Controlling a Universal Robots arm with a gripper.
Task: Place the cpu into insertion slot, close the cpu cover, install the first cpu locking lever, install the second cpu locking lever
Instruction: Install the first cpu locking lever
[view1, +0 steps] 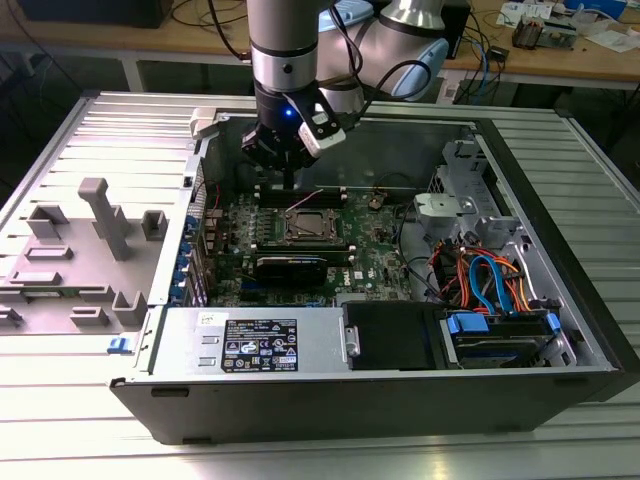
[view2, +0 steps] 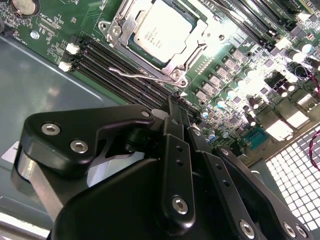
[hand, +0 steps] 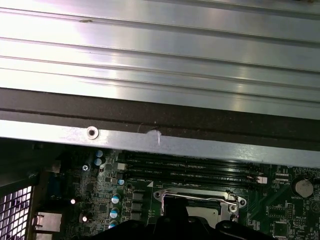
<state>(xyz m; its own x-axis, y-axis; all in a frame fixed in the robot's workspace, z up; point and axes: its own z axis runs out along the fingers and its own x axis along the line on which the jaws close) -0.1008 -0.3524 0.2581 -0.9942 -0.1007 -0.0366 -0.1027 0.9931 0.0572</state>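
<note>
- While the claw (view2: 176, 101) fills the lower foreground of the second wrist view, its fingers are pressed together with nothing visible between them. Its tip hangs just short of the socket's near corner.
- Just past that tip, a thin wire locking lever (view2: 137, 76) stands raised, its free end out over the long black memory slots (view2: 107, 62). It is not hooked under its catch.
- Next, the cpu cover (view2: 190, 52) lies flat, its silvery frame ringing the chip.
- Inside that frame, at upper centre of the picture, the cpu (view2: 160, 30) sits level in the insertion slot (view2: 176, 75).
- Judged from this, seating the chip and closing the cover look done. The two lever steps look to be what is left, and I cannot make out the second lever clearly.
- Farther off, the green motherboard (view2: 240, 75) runs to the right edge of the picture.
- In the exterior view, the open computer case (view1: 560, 330) around the board rests on the ribbed metal counter (view1: 60, 420).
</note>
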